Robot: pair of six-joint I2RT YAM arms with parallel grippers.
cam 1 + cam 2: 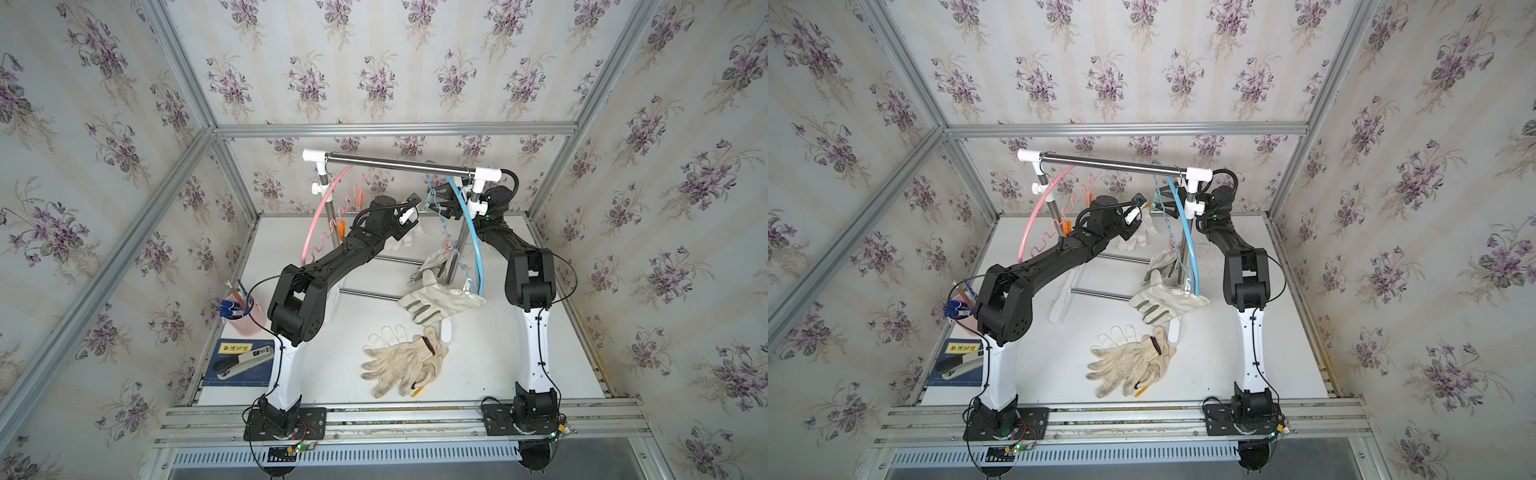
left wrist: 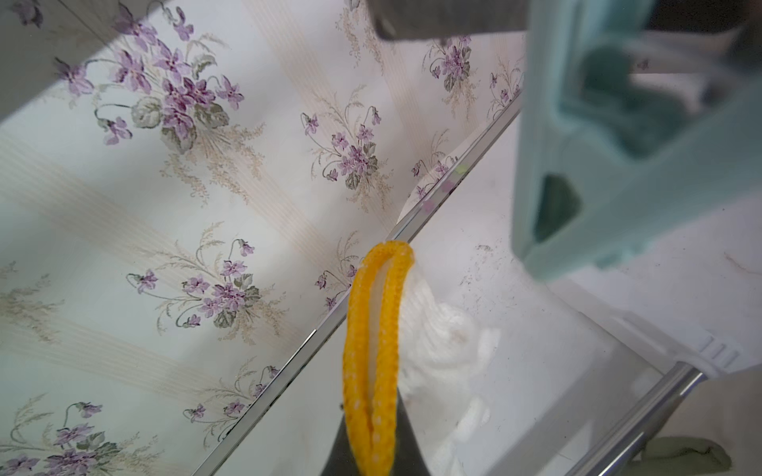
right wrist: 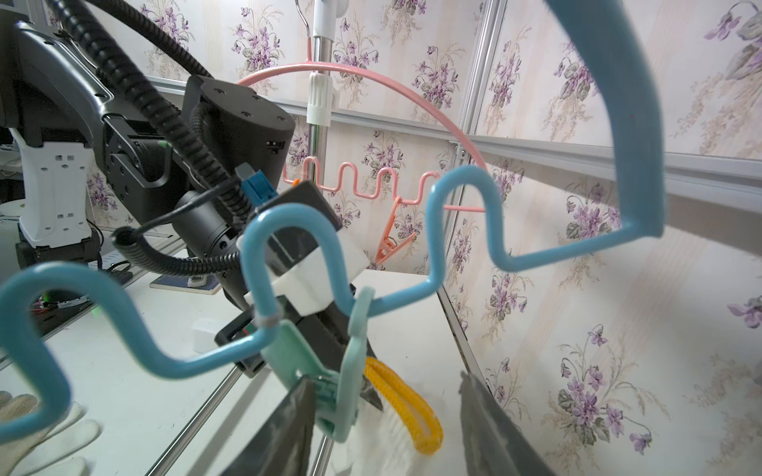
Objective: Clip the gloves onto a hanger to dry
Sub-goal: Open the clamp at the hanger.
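My left gripper (image 2: 373, 457) is shut on the yellow cuff (image 2: 377, 329) of a white knit glove (image 1: 401, 240), held up beside the blue hanger (image 1: 473, 245). A mint clip (image 3: 344, 383) hangs from that hanger's wavy bar, right by the cuff. My right gripper (image 3: 391, 428) is open, with the clip and the yellow cuff (image 3: 406, 408) between its fingers; one finger (image 3: 295, 428) touches the clip. Two canvas gloves (image 1: 436, 301) with green patches hang clipped on the blue hanger. Knit gloves (image 1: 403, 361) lie piled on the table.
The hangers hang from a steel rail (image 1: 399, 162) on a white-jointed rack. A pink hanger (image 1: 316, 216) carries an orange clip (image 1: 341, 229). A pink pen cup (image 1: 247, 318) and a stapler (image 1: 243, 363) on a blue book sit at the left table edge.
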